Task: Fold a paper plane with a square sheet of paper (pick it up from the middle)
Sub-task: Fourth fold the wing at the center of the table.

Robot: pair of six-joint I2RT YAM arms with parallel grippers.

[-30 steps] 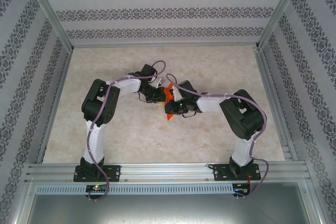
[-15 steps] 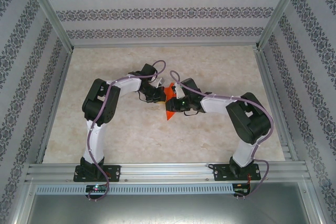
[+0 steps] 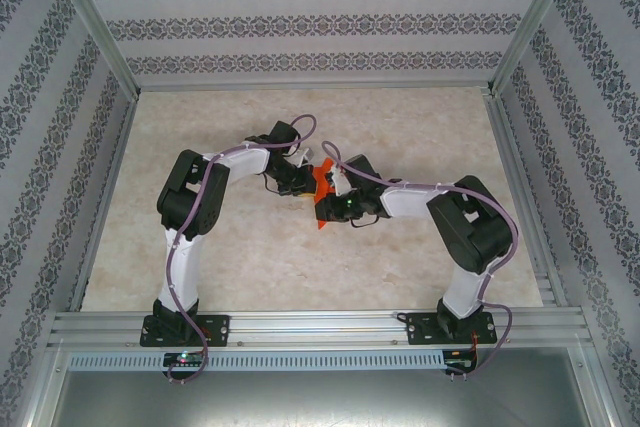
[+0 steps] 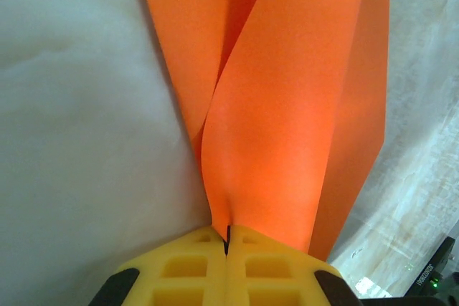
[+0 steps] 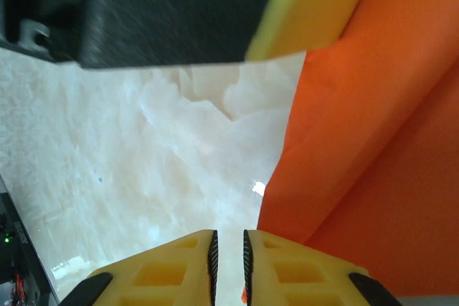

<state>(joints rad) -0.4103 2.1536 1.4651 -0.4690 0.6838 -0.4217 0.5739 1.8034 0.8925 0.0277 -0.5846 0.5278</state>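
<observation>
— Fingers (image 4: 190, 266) first: found the left gripper's (image 4: 227, 238) yellow pair pressed flat together, without a gap, pinching the paper (image 4: 287, 105) at a fold.
— Held how?
— Saw two long orange-red flaps rising from that pinch, spread apart in a narrow V, plain and unmarked.
— Checked the right gripper (image 5: 228, 241)?
— Did. Found its fingers nearly closed, with just a thin slit between. Spotted the paper's edge running down just beside one finger, plus a speck of orange low in the slit. Could not tell about any real grip there. Also caught the left gripper's yellow pad just beyond, in the right wrist view.
— Placed where on the table (image 3: 420, 137)?
— Near its middle, well away from every edge and corner, between the two grippers, set tip to tip from left and right. Noticed one pointed end of the paper aimed toward the near edge.
— Touching the surface?
— Could not tell from above.
</observation>
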